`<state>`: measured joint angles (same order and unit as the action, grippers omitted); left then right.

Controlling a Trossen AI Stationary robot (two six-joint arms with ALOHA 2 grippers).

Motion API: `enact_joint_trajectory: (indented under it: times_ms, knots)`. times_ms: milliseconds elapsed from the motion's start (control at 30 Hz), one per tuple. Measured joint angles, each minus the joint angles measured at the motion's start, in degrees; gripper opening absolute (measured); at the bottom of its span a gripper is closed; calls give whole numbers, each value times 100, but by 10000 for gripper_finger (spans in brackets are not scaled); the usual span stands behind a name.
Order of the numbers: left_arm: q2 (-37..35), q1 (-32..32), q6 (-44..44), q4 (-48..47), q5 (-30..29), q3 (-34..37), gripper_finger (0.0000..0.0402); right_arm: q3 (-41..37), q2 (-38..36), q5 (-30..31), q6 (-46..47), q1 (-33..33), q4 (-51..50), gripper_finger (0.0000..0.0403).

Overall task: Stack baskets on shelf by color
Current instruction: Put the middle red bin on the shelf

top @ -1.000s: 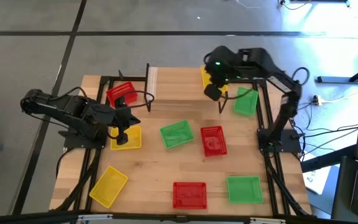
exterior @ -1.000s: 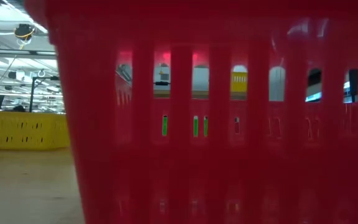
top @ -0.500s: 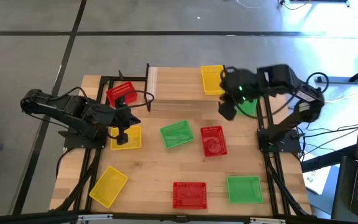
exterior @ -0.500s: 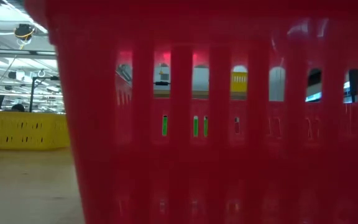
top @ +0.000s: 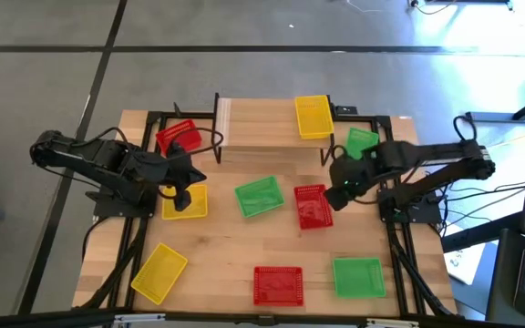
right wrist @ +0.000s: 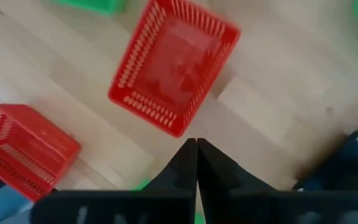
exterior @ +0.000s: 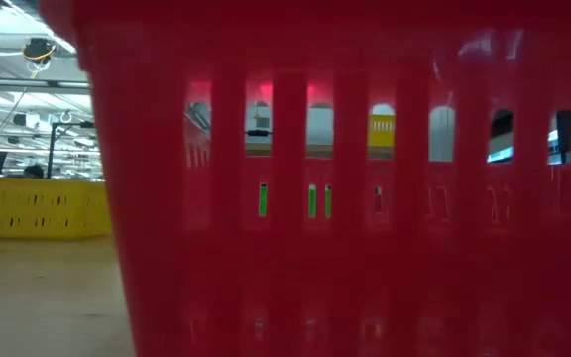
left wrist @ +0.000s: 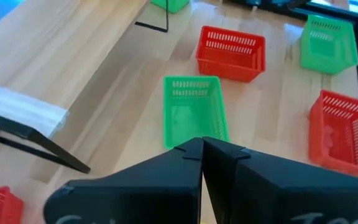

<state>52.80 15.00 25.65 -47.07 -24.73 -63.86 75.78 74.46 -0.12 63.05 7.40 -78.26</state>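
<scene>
while one yellow basket (top: 313,117) is lying on the shelf (top: 262,128), the right hand (top: 337,194) is hanging closed and empty beside a red basket (top: 313,205) on the table (top: 217,246); the left hand (top: 182,194) is waiting closed above another yellow basket (top: 186,204).

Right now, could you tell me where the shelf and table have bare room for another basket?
The shelf is bare from its left end to the yellow basket at its right end. Another gap lies between the front yellow basket and front red basket. The middle is crowded: green basket, red basket, right end effector.
</scene>
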Motion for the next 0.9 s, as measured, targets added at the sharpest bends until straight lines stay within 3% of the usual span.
enact_joint_trajectory:
  times_ms: [367, 600, 900]
  knots:
    - [0, 0, 274, 0, -2, 0, 0, -1787, 2, -573, 458, -374, 1566, 75]
    - [0, 0, 274, -1, -4, 0, 0, -2704, 4, -712, 475, -711, 2911, 79]
    - [0, 0, 234, 0, -4, 0, 0, -3061, 4, -748, 412, -990, 3302, 79]
